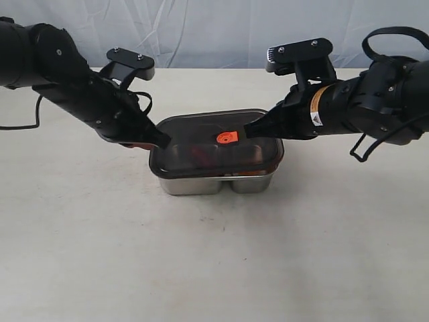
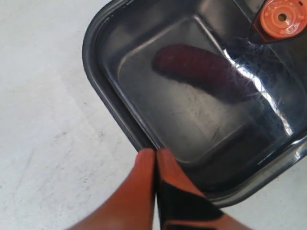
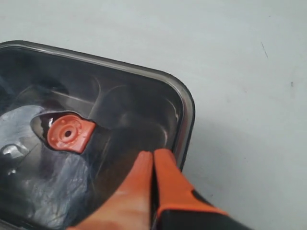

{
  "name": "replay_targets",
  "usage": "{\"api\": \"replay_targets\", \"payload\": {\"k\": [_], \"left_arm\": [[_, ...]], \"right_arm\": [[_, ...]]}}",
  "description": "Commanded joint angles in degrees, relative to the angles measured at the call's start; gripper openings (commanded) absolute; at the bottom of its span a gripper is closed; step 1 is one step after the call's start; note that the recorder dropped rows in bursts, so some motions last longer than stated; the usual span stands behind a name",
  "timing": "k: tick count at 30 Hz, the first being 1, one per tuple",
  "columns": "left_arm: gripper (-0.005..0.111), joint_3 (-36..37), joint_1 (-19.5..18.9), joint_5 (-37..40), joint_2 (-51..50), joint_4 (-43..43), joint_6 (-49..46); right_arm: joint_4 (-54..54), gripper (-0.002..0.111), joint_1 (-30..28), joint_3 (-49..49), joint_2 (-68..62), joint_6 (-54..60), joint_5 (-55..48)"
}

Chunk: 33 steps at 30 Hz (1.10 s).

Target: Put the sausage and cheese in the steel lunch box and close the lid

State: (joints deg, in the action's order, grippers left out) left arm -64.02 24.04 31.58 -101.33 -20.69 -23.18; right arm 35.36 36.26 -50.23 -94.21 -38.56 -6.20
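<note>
The steel lunch box [image 1: 214,182] sits mid-table with the dark see-through lid [image 1: 201,137] lying on top of it, its orange-red valve [image 1: 227,137] near the middle. Through the lid the red sausage [image 2: 201,69] shows in the larger compartment. The cheese is hidden. My left gripper [image 1: 164,141] is shut, tips held just above the lid's left edge [image 2: 120,115]. Over the lid's right part, my right gripper [image 1: 248,131] is also shut, its tips hovering above the lid [image 3: 120,105].
The white table [image 1: 214,268] spreads out bare on all sides of the box. A pale cloth backdrop [image 1: 214,27] closes off the far edge.
</note>
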Motion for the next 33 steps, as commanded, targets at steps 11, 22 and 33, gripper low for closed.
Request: {"api": "replay_targets", "payload": {"k": [11, 22, 33], "left_arm": [[0.0, -0.3, 0.2, -2.9, -0.4, -18.1, -17.6], [0.0, -0.3, 0.2, -1.9, -6.2, -18.2, -17.7], [0.0, -0.3, 0.2, -1.7, -8.0, -18.0, -17.9]], "right_arm": [[-1.4, -0.001, -0.3, 0.2, -5.7, 0.0, 4.6], [-2.1, -0.001, -0.3, 0.2, -8.0, 0.0, 4.4], [-2.8, -0.001, -0.3, 0.2, -11.3, 0.0, 4.4]]}}
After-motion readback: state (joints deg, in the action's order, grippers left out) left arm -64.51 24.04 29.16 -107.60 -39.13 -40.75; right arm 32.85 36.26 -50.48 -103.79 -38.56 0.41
